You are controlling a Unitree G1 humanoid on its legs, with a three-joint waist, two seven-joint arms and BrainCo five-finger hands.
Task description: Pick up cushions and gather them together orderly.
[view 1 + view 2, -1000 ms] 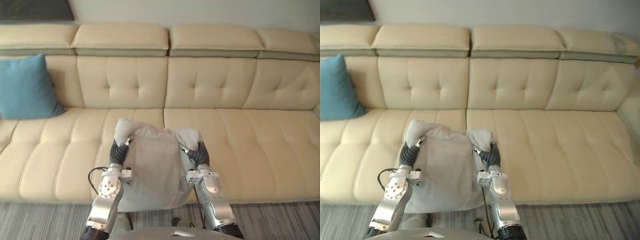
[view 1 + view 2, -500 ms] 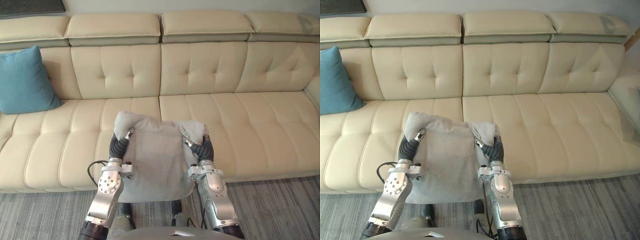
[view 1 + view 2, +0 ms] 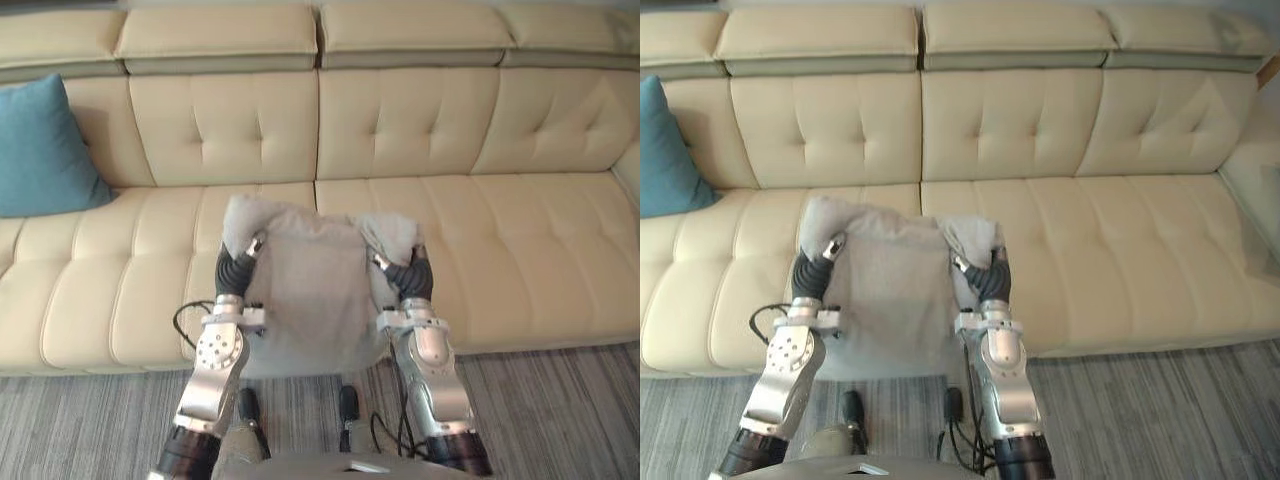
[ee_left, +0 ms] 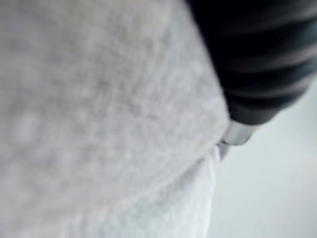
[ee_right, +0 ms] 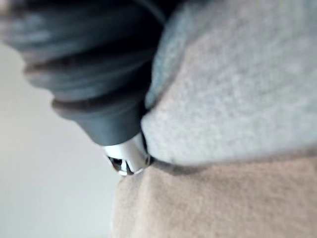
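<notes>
Left hand and right hand flank grey cushion above sofa edge; both grip the fabric.

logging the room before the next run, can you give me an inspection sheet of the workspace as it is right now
surface: beige tufted sofa, seat bare right of centre
job's things: grey cushion upright between the two robot hands, over the seat's front edge; blue cushion leaning on the backrest at the sofa's left end, apart from the grey one
clutter: nothing seen
robot hands: left robot hand at the grey cushion's left side, right robot hand at its right side; both gripping the cushion
cables: black cables at the left wrist and beside the right arm
surroundings: grey striped carpet in front of the sofa
</notes>
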